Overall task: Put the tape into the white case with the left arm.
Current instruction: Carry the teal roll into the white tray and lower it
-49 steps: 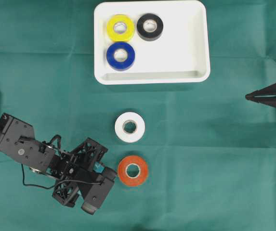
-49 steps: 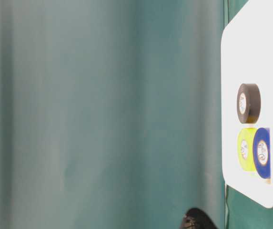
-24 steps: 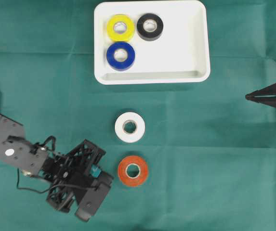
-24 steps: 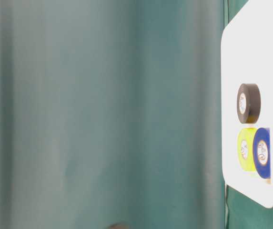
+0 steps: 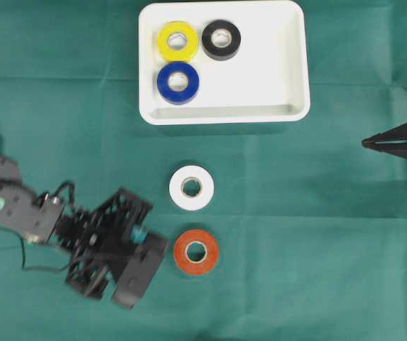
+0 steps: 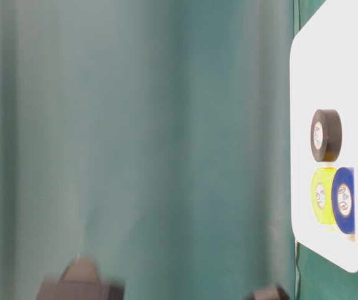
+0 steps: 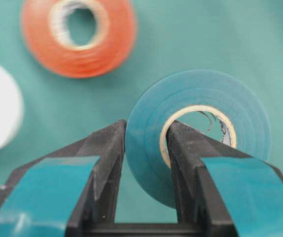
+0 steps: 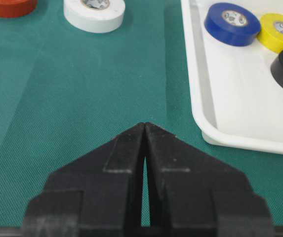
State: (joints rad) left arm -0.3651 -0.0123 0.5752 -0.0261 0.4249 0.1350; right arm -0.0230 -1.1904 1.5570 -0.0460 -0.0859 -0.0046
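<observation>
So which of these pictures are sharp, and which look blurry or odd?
Overhead view: evenly lit and sharp, white case crisp. Left wrist view: the teal tape roll in the left pincer is in focus, the orange roll behind is soft. Table-level view: turned sideways, with a blurred dark shape at the bottom.

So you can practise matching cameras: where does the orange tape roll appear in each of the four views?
Overhead: orange tape roll lies lower centre, below the white tape roll.
Table-level: not in view.
Left wrist: top left, blurred.
Right wrist: top-left corner, partly cut off.
Shared landmark: the white tape roll beside it.
</observation>
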